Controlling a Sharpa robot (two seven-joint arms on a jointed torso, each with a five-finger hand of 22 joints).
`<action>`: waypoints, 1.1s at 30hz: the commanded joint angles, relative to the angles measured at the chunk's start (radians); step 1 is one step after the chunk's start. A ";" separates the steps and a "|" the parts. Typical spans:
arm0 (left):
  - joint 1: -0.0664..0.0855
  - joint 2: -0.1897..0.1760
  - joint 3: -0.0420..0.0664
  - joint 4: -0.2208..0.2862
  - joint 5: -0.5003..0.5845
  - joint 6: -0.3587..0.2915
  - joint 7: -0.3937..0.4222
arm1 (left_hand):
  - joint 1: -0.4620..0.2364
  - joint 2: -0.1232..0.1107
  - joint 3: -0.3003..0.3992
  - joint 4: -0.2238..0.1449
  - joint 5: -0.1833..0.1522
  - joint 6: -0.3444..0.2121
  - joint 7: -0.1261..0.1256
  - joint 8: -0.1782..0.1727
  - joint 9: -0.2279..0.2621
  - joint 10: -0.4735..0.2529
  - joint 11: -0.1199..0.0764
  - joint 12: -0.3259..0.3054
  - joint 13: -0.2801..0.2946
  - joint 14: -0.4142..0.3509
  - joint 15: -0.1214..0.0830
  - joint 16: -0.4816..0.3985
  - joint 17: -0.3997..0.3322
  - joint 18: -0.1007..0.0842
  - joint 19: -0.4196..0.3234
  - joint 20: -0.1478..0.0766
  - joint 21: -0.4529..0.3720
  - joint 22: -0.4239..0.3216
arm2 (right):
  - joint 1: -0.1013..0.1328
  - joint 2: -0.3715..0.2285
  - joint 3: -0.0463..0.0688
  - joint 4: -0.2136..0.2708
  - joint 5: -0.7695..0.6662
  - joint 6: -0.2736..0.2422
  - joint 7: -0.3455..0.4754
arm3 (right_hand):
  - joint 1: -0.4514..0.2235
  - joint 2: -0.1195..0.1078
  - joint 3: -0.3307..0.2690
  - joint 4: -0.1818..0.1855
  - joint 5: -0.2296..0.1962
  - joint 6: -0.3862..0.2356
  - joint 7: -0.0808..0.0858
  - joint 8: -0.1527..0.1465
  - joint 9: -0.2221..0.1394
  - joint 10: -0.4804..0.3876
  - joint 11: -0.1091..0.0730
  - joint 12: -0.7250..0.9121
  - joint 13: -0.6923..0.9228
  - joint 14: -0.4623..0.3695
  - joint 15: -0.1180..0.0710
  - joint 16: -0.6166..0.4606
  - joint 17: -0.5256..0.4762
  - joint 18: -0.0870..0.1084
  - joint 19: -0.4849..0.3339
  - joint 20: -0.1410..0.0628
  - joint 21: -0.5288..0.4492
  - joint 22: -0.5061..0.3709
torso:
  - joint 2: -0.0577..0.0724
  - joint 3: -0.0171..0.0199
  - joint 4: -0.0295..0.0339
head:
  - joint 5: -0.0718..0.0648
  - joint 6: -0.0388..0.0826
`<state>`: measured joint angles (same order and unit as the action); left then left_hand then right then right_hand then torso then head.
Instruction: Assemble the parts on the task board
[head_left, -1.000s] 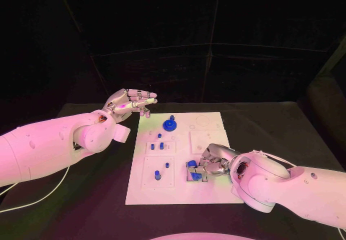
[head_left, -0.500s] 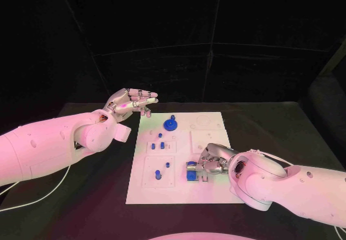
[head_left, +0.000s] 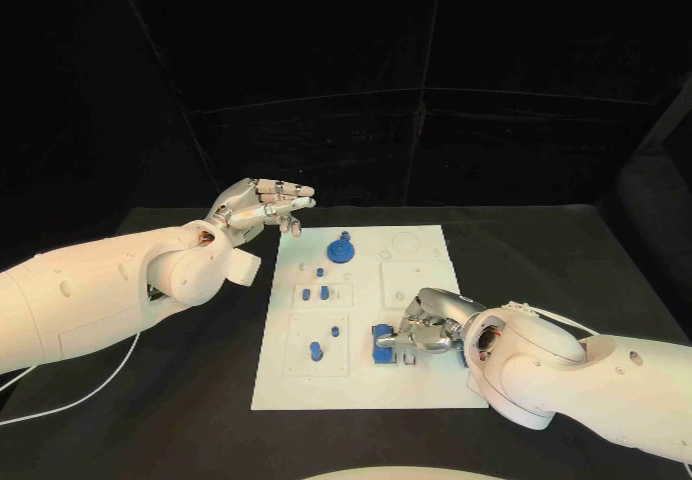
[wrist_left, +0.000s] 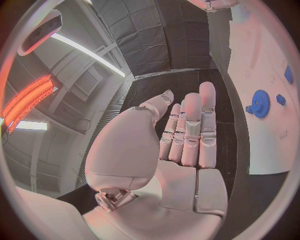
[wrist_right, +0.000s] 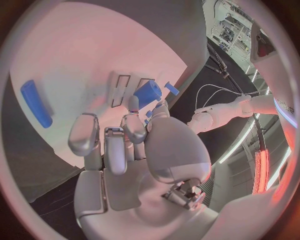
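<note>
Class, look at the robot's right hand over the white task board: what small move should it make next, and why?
Probably a slight push down. The right hand holds a blue block-shaped part at a slot in the near right section of the white task board, and whether it is seated cannot be told. The left hand hovers off the board's far left corner, holding nothing.
</note>
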<state>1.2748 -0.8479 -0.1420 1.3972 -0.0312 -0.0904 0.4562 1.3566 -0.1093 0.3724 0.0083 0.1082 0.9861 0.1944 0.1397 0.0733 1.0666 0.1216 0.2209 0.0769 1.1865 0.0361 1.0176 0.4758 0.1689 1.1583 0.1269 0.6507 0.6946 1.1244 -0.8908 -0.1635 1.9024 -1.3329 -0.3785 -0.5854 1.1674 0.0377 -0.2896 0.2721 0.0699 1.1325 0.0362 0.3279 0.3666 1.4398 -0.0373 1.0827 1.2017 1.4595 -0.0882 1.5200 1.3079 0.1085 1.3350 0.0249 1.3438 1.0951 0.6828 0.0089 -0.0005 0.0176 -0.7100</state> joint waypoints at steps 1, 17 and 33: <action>0.001 -0.002 0.001 0.002 0.003 0.009 0.005 | -0.008 0.003 -0.004 -0.001 0.002 -0.009 0.001 0.004 0.000 -0.009 0.000 0.006 0.002 -0.007 -0.002 0.003 -0.001 0.014 -0.004 0.006 -0.005 -0.001 | 0.001 -0.017 0.001 0.027 -0.031 0.006 0.042 | 0.025 -0.003 0.006 -0.004 0.008 -0.004 0.004 -0.004 0.004 0.003 0.005 0.002 0.004 0.087 -0.003 0.000 0.139 -0.017 0.002 -0.003 -0.001 0.005 | 0.000 0.0001 -0.0001 | 0.001 -0.001; 0.001 -0.002 0.000 0.003 0.003 0.010 0.004 | -0.008 0.003 -0.004 -0.001 0.002 -0.009 0.001 0.004 0.000 -0.009 0.000 0.006 0.002 -0.007 -0.002 0.003 -0.001 0.014 -0.004 0.006 -0.005 -0.001 | 0.001 0.004 0.001 0.007 -0.038 0.045 0.012 | 0.080 0.020 0.019 -0.018 0.046 0.001 0.001 -0.002 0.019 0.012 0.003 0.019 0.022 0.090 -0.005 0.006 0.155 -0.020 0.009 -0.004 0.006 0.020 | 0.001 -0.0011 0.0016 | 0.001 -0.001; 0.001 -0.007 0.000 0.006 0.003 0.009 0.003 | -0.008 0.003 -0.004 -0.001 0.002 -0.009 0.001 0.004 0.000 -0.009 0.000 0.006 0.002 -0.007 -0.002 0.003 -0.001 0.014 -0.004 0.006 -0.005 -0.001 | 0.001 0.012 0.001 -0.009 -0.066 0.095 -0.019 | 0.155 0.036 0.032 -0.062 0.065 0.002 -0.002 -0.003 0.031 0.016 -0.001 0.024 0.032 0.092 -0.008 0.009 0.163 -0.021 0.013 -0.007 0.009 0.028 | -0.001 -0.0003 -0.0006 | 0.000 -0.010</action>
<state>1.2748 -0.8539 -0.1422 1.4008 -0.0312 -0.0904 0.4555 1.3566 -0.1093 0.3724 0.0082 0.1082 0.9861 0.1944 0.1397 0.0733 1.0666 0.1216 0.2209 0.0769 1.1865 0.0361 1.0176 0.4759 0.1689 1.1583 0.1269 0.6507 0.6948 1.1261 -0.8760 -0.1620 1.8937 -1.3787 -0.3137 -0.5850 1.3144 0.0737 -0.2567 0.2139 0.1341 1.1325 0.0362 0.3280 0.3962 1.4472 -0.0375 1.1037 1.2351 1.4633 -0.0914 1.5239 1.3076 0.0920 1.3423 0.0177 1.3487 1.1222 0.6834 0.0080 -0.0005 0.0185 -0.7188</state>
